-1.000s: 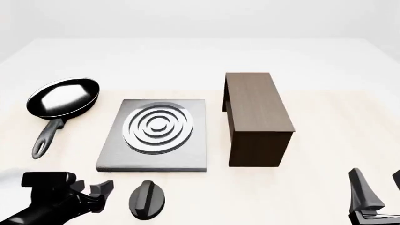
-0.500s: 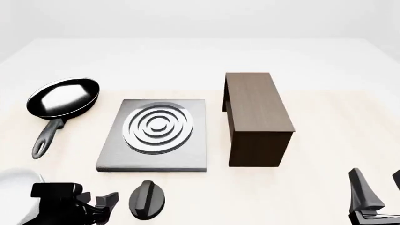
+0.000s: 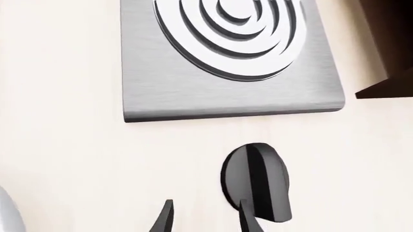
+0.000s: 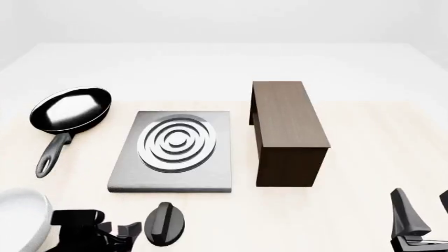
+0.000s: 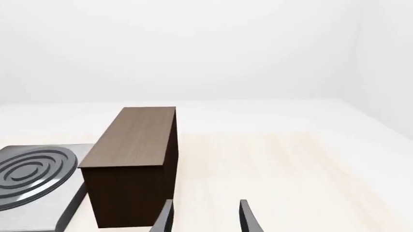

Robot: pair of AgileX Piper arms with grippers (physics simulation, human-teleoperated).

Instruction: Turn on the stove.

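The stove is a flat grey plate [image 4: 171, 176] with a round ringed burner [image 4: 176, 143]. It also shows in the left wrist view [image 3: 193, 92] and the right wrist view [image 5: 32, 169]. Its separate black oval knob [image 4: 164, 224] lies on the table in front of the plate. My left gripper [image 4: 126, 231] is open and empty just left of the knob. In the left wrist view the knob [image 3: 255, 181] sits beside the gripper [image 3: 205, 220], with one fingertip [image 3: 246, 220] over the knob's near edge. My right gripper [image 4: 423, 218] is open and empty at the front right, far from the stove.
A black frying pan [image 4: 70, 110] lies left of the stove, handle toward me. A tall dark brown wooden box [image 4: 287, 131] stands right of the stove and shows in the right wrist view [image 5: 132, 159]. A white plate [image 4: 21, 223] is at the bottom left.
My left gripper has moved right and lower in the front view, closing in on the knob. The right gripper, stove and knob have not moved.
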